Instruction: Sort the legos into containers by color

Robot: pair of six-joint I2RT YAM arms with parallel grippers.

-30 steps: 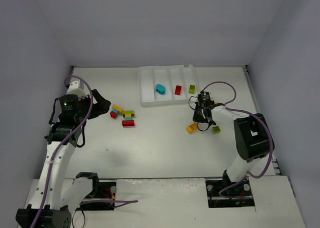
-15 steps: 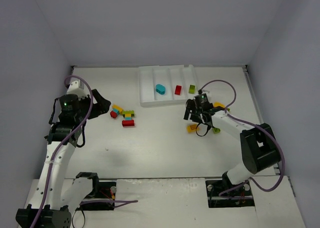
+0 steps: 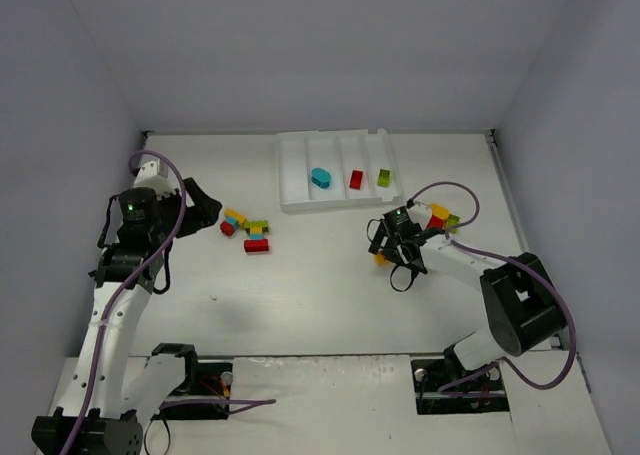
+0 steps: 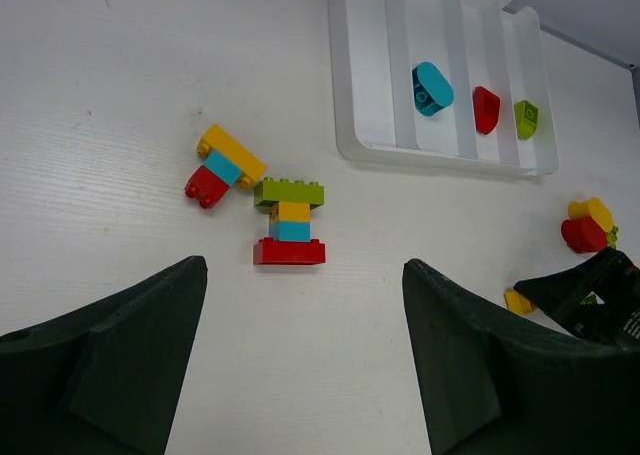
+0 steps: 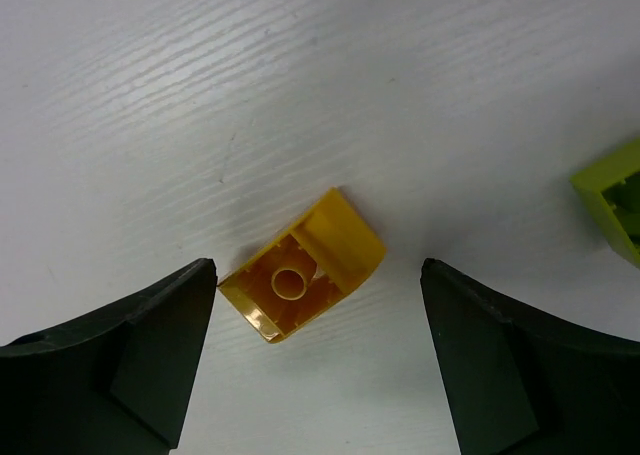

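Two slim white robot arms, the left arm [image 3: 105, 320] and the right arm [image 3: 455, 258], with black joint housings. A lilac cable [image 3: 160, 157] loops along each. A small green light [image 3: 129, 209] glows near each wrist. The left gripper [image 4: 303, 273] and right gripper [image 5: 318, 267] have dark, matte, wedge-shaped fingers [image 4: 110, 365].

Bare desk [image 5: 300, 95] on both sides of the yellow brick [image 5: 300, 280], inside the wide-spread right jaws. Just to the right, a lime brick [image 5: 612, 200]. Behind, a red-yellow-lime cluster [image 3: 438, 215]; farther back, the tray's near wall [image 3: 335, 207].
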